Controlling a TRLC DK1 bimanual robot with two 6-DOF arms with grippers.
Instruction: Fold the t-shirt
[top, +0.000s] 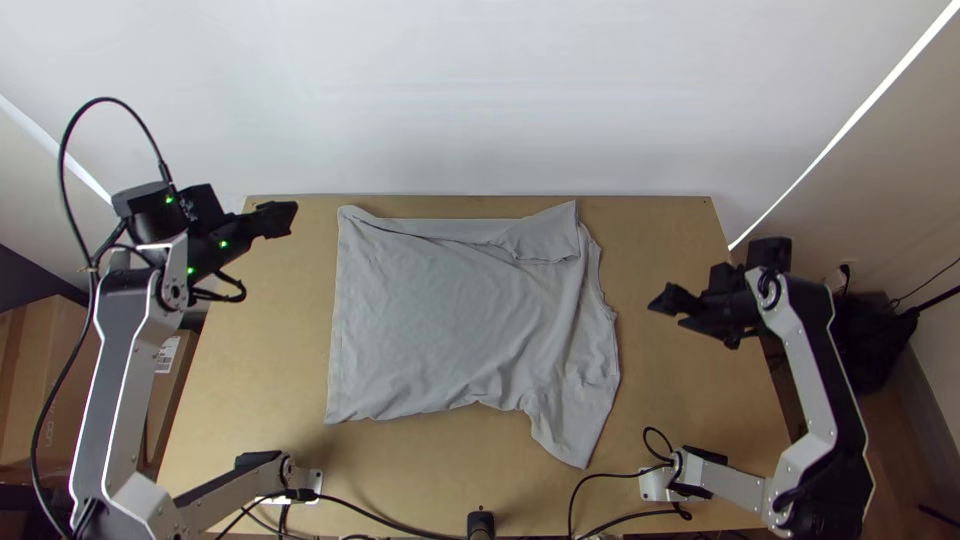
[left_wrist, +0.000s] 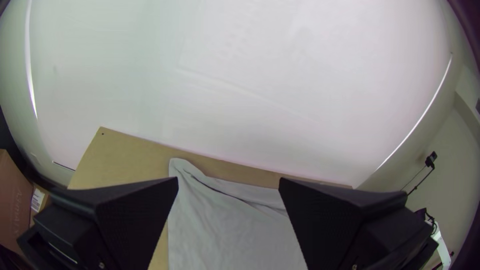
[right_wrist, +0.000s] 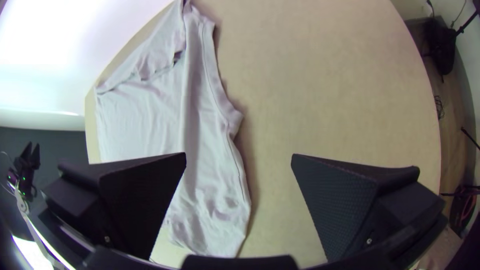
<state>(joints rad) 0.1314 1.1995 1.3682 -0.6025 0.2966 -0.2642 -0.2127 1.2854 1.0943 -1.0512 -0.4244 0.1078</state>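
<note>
The light grey t-shirt (top: 440, 310) lies on the middle of the table, its far edge partly folded over and one sleeve reaching toward the near right. Off its far left corner, my left gripper (top: 292, 218) is held apart from the cloth. In the left wrist view, that left gripper (left_wrist: 228, 185) stands open, with the shirt (left_wrist: 225, 230) beyond its fingers. My right gripper (top: 664, 306) is to the right of the shirt, not touching it. The right wrist view has the right gripper (right_wrist: 239, 157) open and empty, the shirt (right_wrist: 200, 130) lying beyond and beside it.
Bare wood of the table (top: 680, 400) surrounds the shirt. A white wall (top: 480, 100) rises behind the far edge. Black cables (top: 610, 490) lie by the near edge, and a cardboard box (top: 45, 370) stands off the left side.
</note>
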